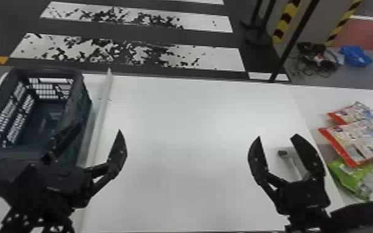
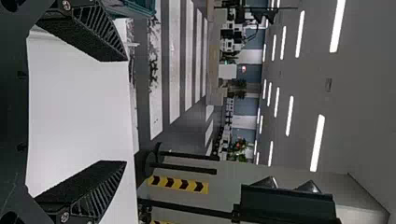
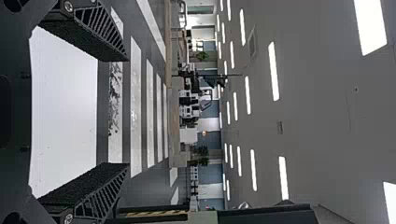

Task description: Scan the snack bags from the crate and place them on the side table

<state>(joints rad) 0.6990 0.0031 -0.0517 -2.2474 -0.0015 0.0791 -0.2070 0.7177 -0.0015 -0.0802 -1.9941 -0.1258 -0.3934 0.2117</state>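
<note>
The left gripper is open beside the crate, one finger over the crate's near right side; its fingers hold nothing. In the left wrist view the left gripper has its fingers wide apart. The right gripper stands open over the right part of the white table, empty, with a small scanner-like object on the table behind its fingers. In the right wrist view the right gripper is spread too. On the side table lie two red-and-white snack bags overlapping, and a green snack bag partly under them.
A pale raised strip runs front to back beside the crate. The white table spreads between the arms. Beyond it are floor stripes, a dark pole and, farther right, cables and a blue item on the floor.
</note>
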